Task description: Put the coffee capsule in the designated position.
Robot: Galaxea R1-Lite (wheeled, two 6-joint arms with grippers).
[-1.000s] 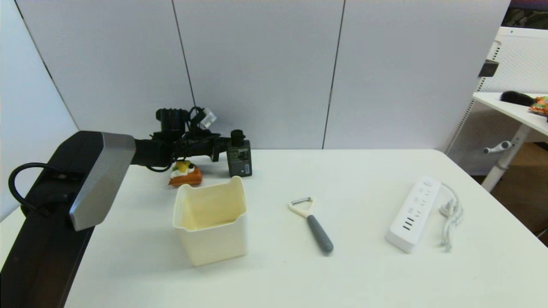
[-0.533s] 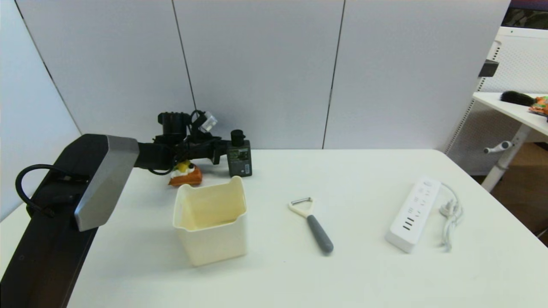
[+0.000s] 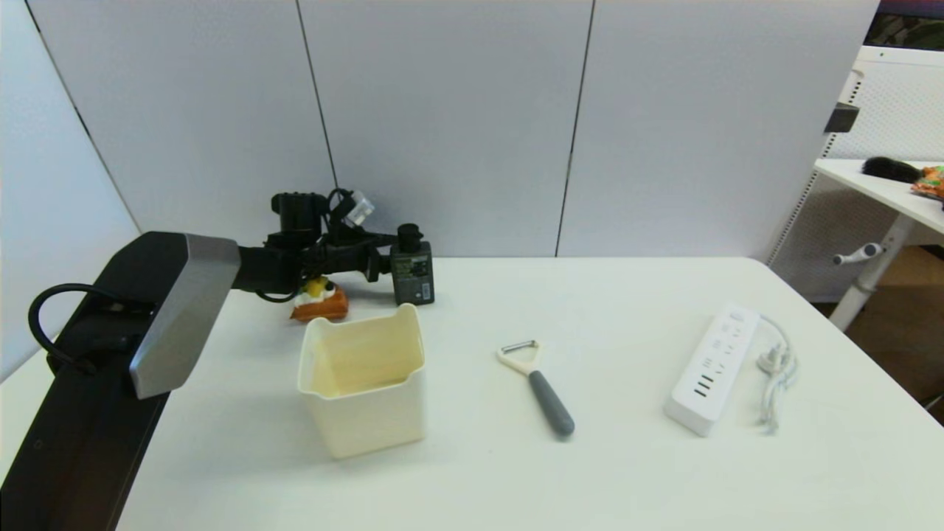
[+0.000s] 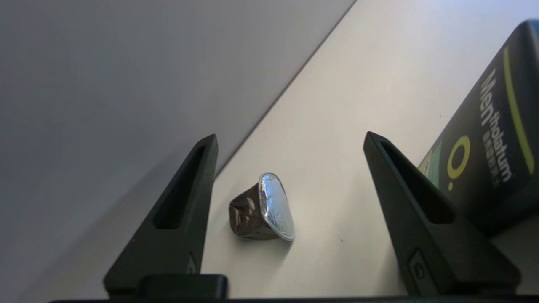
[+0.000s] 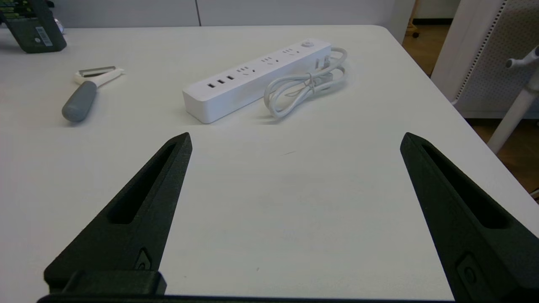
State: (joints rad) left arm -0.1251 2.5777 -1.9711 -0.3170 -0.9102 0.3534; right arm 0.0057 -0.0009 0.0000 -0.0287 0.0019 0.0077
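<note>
The left gripper (image 4: 290,141) is standing with its jaws spread wide, nothing between the pads but the capsule (image 4: 261,208) and bare table (image 4: 379,75). Over the last second the left arm has been sinking very slightly at the back of the table; between the last two head views it is barely moving — judged to be the release, with the capsule just let go and the jaws still opening.

The capsule is lying on its side on the table, foil end turned toward the open middle of the gap, dark body toward one finger. It is sitting well off-centre: just beside that finger (image 4: 181,210), not visibly touching it, and well apart from the other. It is lying ahead of the fingertips rather than deep between them.

The black bottle (image 4: 484,139) is standing just beside the far finger — a contact risk on opening or lifting. The wall panel is running close behind the capsule.

In the head view the capsule is hidden behind the gripper. The bin (image 3: 363,383) is standing upright nearer the robot, with the toy cake (image 3: 318,302) behind it.

The right gripper (image 5: 294,143) is hanging parked over bare table, jaws spread, empty.
</note>
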